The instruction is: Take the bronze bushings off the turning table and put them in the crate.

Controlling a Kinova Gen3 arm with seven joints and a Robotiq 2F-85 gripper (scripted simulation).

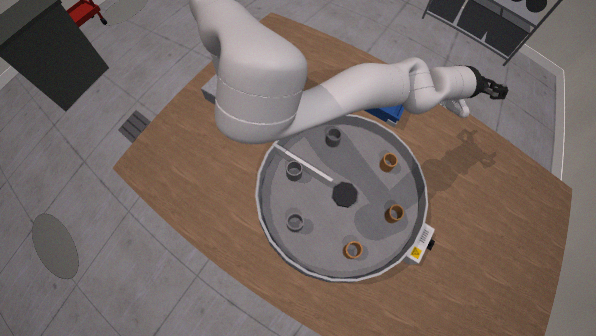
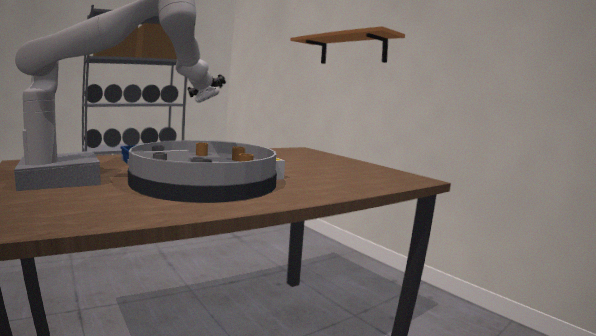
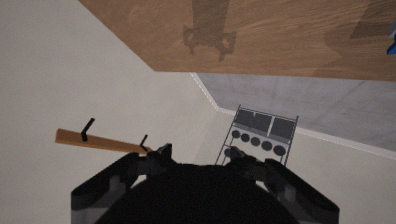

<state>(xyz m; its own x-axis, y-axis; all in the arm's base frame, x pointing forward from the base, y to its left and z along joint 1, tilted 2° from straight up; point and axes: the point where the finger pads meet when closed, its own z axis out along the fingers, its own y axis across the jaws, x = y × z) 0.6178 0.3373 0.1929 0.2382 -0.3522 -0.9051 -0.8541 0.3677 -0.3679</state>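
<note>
Three hollow bronze bushings, one (image 1: pixel 388 162) (image 2: pixel 201 149) at far right, another (image 1: pixel 395 213) (image 2: pixel 238 152) at right and a third (image 1: pixel 353 249) (image 2: pixel 245 157) at near right, are seen from above, stood upright and apart on the round, grey-walled turning table (image 1: pixel 426 192) (image 2: pixel 202 174). Three grey steel bushings, one (image 1: pixel 333 136) (image 2: pixel 158 148) at the far side and two (image 1: pixel 294 170) (image 2: pixel 160 156) at left, are likewise set upright on it. The blue crate (image 1: pixel 390 114) (image 2: pixel 125 154) (image 3: pixel 392 48), partly hidden, is placed just beyond the turning table's far rim.
</note>
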